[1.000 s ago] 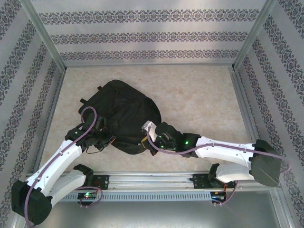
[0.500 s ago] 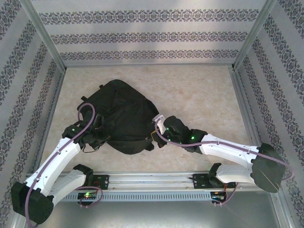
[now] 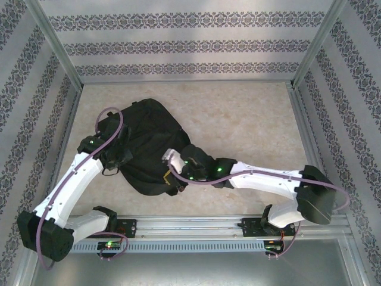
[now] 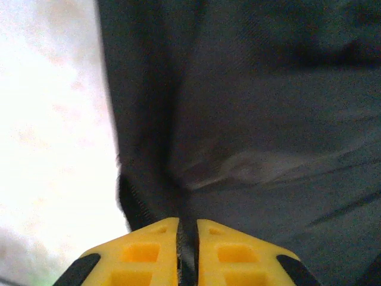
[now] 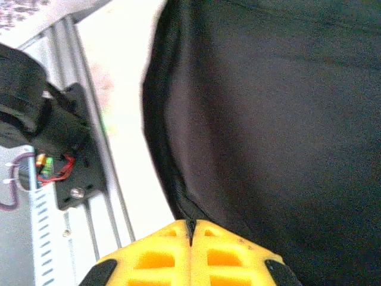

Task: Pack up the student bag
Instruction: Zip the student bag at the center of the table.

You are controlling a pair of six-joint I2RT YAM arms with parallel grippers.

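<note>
The black bag [image 3: 149, 140] lay on the table [image 3: 250, 119], left of the middle. The left gripper [image 4: 187, 235] sat at the bag's left edge, low over the cloth. Its yellow fingers [image 4: 143, 250] were almost together, with a thin dark slit between them. Whether they pinched any cloth could not be told. The right gripper [image 5: 191, 229] was at the bag's near edge, close to the metal rail [image 3: 190, 223]. Its fingers were pressed tight together, right by the bag's dark seam.
</note>
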